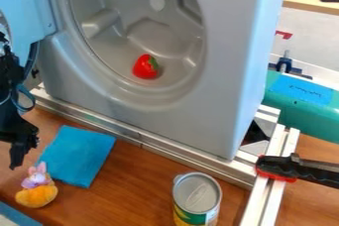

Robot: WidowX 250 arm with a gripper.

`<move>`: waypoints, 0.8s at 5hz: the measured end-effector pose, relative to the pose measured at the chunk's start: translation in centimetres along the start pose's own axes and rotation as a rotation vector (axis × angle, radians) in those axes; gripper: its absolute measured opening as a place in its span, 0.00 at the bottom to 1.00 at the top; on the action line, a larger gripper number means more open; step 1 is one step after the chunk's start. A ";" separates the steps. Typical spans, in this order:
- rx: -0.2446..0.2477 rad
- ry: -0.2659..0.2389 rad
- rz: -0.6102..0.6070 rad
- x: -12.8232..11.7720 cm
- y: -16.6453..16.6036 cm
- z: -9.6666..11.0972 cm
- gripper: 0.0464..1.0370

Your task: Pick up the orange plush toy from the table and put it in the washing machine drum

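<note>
one black gripper (pixel 21 153) hangs at left, wide or narrow i cannot tell, near one blue cloth (pixel 78 155) and one bunny toy (pixel 37 190) on the table (pixel 129 190). one can (pixel 197 195) stands right; one red toy (pixel 145 67) lies inside one grey drum (pixel 155 34).

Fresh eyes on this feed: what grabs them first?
Probably the bright red piece with a green top, low inside the grey drum. Next, the blue cloth flat on the wooden surface, with a bunny-eared orange toy just below it, near the black end effector at the view's left.
</note>
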State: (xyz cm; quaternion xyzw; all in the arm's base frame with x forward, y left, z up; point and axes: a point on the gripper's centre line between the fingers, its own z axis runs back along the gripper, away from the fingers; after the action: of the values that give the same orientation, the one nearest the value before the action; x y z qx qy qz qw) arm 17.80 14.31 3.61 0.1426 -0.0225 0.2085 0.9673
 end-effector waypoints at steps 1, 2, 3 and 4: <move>-0.004 0.007 -0.003 -0.2 -0.2 -0.3 0.96; -0.076 -0.071 0.034 -0.3 -1.4 -2.4 0.96; -0.162 -0.073 0.024 -0.4 -2.6 -4.9 0.96; -0.172 -0.019 -0.001 -0.7 -3.2 -7.0 0.96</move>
State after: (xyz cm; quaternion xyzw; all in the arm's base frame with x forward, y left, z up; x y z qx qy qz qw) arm 18.40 13.25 -4.04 0.0609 -0.0494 0.2042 0.9758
